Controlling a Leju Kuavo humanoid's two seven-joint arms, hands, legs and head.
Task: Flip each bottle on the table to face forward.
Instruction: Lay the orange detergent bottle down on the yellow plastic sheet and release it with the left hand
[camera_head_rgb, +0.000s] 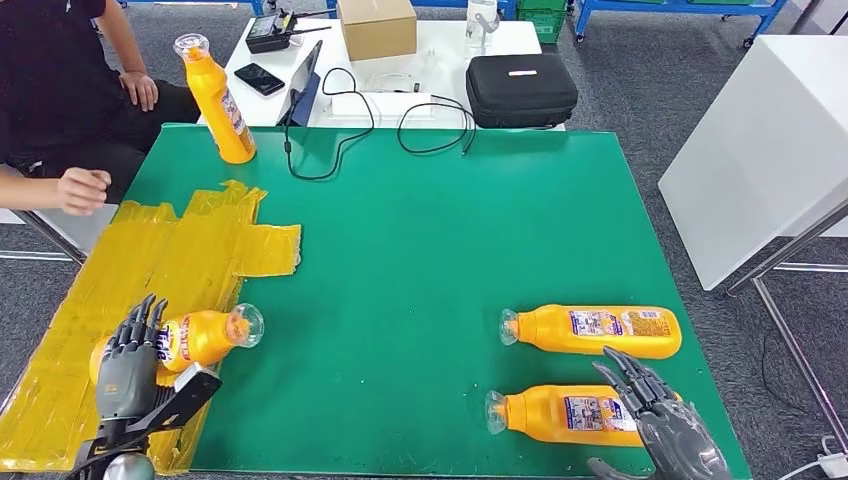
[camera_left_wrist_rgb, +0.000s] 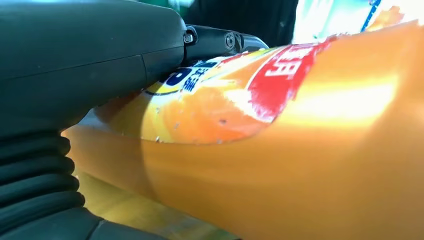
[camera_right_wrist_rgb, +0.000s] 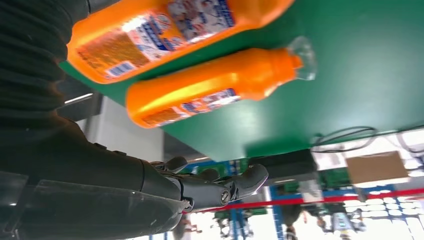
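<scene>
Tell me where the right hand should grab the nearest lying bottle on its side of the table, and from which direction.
Grip the nearest bottle around its wide labelled body, not the narrow neck with the clear cap pointing toward the table's middle. It lies flat on the green table, so coming down from above suits best; the right hand hovers open at its base end.
</scene>
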